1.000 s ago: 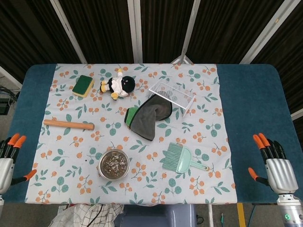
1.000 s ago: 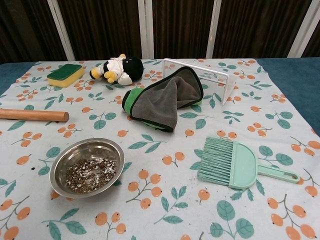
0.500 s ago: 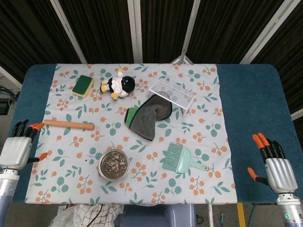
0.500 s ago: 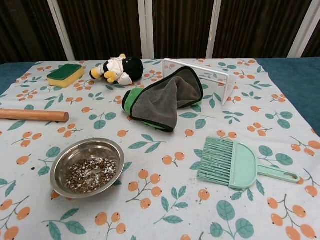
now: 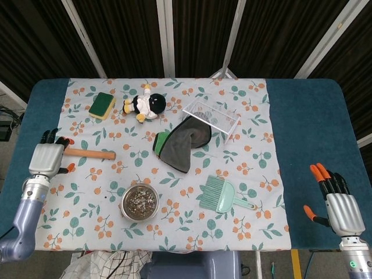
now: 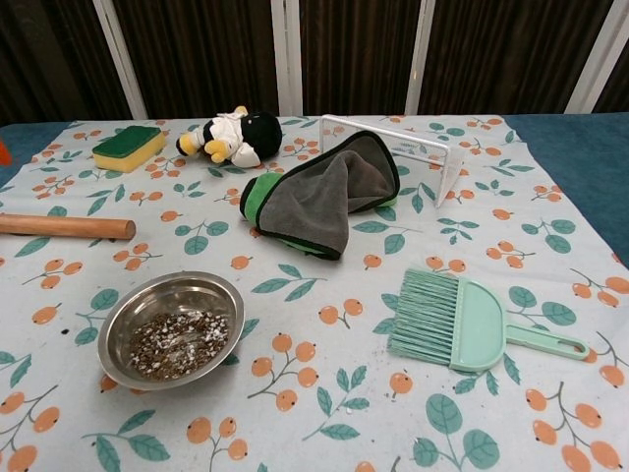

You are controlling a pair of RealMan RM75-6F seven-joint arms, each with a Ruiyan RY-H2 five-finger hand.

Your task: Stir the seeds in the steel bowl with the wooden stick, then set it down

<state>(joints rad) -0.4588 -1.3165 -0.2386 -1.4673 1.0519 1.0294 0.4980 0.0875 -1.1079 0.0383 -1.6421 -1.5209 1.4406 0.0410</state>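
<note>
Wooden stick [image 5: 87, 153] lies flat on the patterned cloth [image 5: 250, 145], long axis roughly left-right; its near end disappears under the left hand [image 5: 47, 158] in the head view. Left hand sits over that end, fingers extended and slightly apart, dark tips pointing away from the robot; whether it touches the stick cannot be told from above. Chest view shows the stick's shaft and right end only, cut off at the frame's left edge, with just an orange speck of the hand at that edge. Steel bowl [image 5: 139, 201] with mixed light and dark seeds [image 6: 178, 343] stands to the right of the left hand and nearer the robot, well apart from the stick. Right hand [image 5: 340, 207] hovers off the cloth over the blue table [image 5: 314, 122] at the far right, fingers spread, holding nothing; not seen in the chest view. Between the hands: mint hand brush [image 5: 221, 196] beside the bowl, grey-green cloth rag [image 5: 180, 145] lying against a white mesh rack [image 5: 212, 116]. Beyond the left hand: green-yellow sponge [image 5: 102, 105] and a plush doll [image 5: 145, 105].
</note>
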